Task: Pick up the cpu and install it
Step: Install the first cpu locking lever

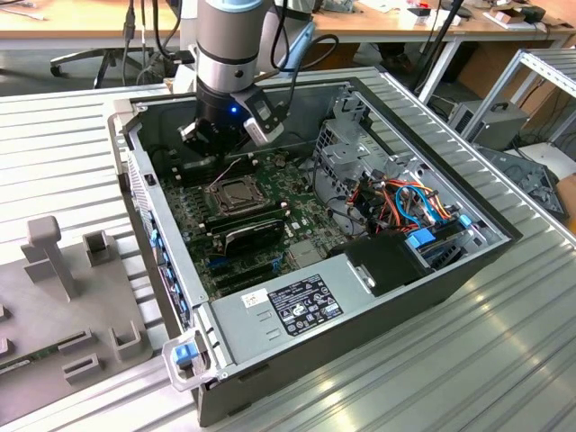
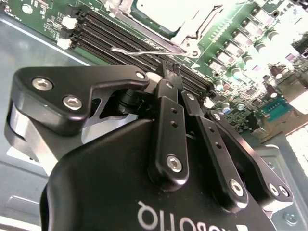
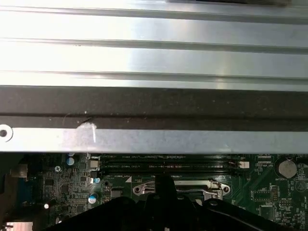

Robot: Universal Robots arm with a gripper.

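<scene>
Fixture [image 1: 63, 297]: grey moulded holder on the ribbed surface [image 1: 504, 342], at the exterior view's left, well apart from the arm.
Case [image 1: 490, 236]: open on the surface, board facing up.
Gripper [image 1: 209, 155]: low inside the case, over the board's far corner and just beside the socket. In both wrist views [image 2: 172, 67] [image 3: 163, 182] it points at the socket edge.
Jaws: narrow, tips drawn together, with nothing visible between them.
Lever [image 2: 139, 48]: thin wire along the socket side, just ahead of the tips. Cannot tell if they touch, or if it is latched.
Cpu [image 1: 239, 192]: lies flat in the socket [image 1: 219, 193] with its dull face up and the metal frame around it. It shows as a washed-out bright square in the second wrist view [image 2: 161, 12].
Memory sticks [image 1: 245, 220]: long and black, just beside the socket on its near side.
Cables [image 1: 405, 202]: orange and blue bundle at the exterior view's right, clear of the work.
Progress (judgement): pickup and placement look done, since the chip is seated and out of the jaws. Only securing the socket may remain.
</scene>
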